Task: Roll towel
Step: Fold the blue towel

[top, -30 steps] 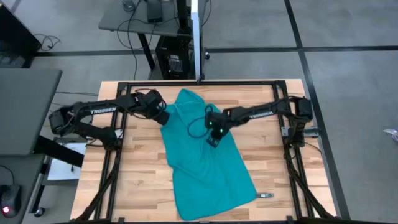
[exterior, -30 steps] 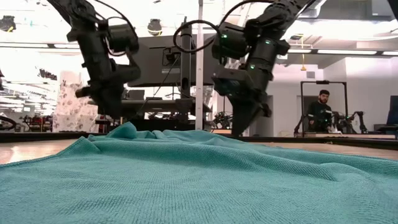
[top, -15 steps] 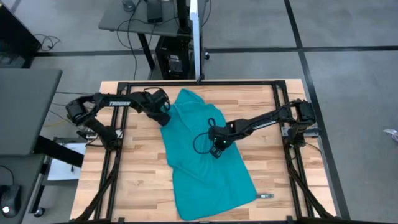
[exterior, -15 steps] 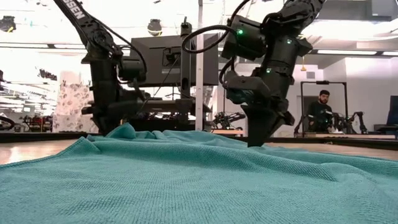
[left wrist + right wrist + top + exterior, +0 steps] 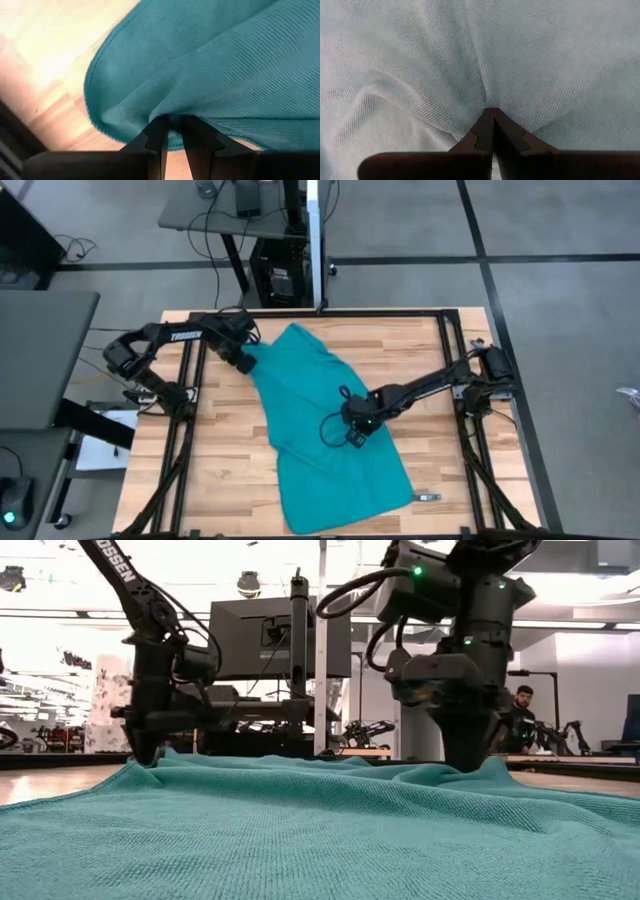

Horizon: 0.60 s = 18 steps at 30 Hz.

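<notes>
Lying open on the wooden desk (image 5: 220,480), the towel (image 5: 330,450) runs from the far edge near the middle down toward the near right corner; no roll is formed yet, so the whole rolling appears to remain. It is spread but creased, not squared to the desk. The left claw (image 5: 243,361) sits at the towel's far left corner, clenched on a pinch of its hem, as the left wrist view confirms. The right claw (image 5: 357,432) presses down near the towel's right edge, its fingers fully together with cloth puckered at their tips; whether fabric is actually caught cannot be told. The towel is plain teal, soft, finely ribbed weave. The desk is pale planked wood inside a black frame.
</notes>
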{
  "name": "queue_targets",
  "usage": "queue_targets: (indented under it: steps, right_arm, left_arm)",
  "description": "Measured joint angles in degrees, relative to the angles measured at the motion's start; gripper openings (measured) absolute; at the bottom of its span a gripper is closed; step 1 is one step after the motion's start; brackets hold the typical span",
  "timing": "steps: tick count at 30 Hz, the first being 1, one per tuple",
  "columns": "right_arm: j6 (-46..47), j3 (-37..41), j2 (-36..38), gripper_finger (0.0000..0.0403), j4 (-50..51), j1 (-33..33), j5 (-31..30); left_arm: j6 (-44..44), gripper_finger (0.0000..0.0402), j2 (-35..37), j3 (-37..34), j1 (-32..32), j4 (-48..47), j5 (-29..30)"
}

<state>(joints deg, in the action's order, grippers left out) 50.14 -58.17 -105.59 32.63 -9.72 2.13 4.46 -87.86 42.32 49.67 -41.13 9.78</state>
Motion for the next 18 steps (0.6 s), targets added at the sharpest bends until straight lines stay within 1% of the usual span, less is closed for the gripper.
queue_targets:
  steps: [4,8,10,12,15,18]
  right_arm:
    - [0.37,-0.52,1.93,0.0000,0.63,0.60,0.14]
    - [-5.45,-2.05,6.85,0.0000,2.00,4.31,-1.15]
    - [-9.86,-3.85,9.99,0.0000,0.02,7.47,-1.80]
    - [-13.10,-4.82,11.66,0.0000,-0.40,11.32,-2.02]
    - [-16.51,-5.86,11.77,0.0000,-5.70,17.94,-1.88]
    - [-19.77,-8.62,9.18,0.0000,-12.53,25.19,1.62]
  left_arm:
    - [-0.16,0.0039,2.84,0.53,0.46,-0.57,-0.20]
    - [0.72,0.0039,9.13,4.37,-0.17,-0.77,-0.20]
    - [1.55,0.0039,12.30,6.28,-0.76,-2.83,-0.92]
    - [3.05,0.0039,15.26,8.50,-1.60,-3.28,-2.85]
    - [7.05,0.0039,19.21,10.04,-3.42,-4.49,-5.72]
    - [11.09,0.0039,21.93,10.21,-6.29,-4.60,-8.29]
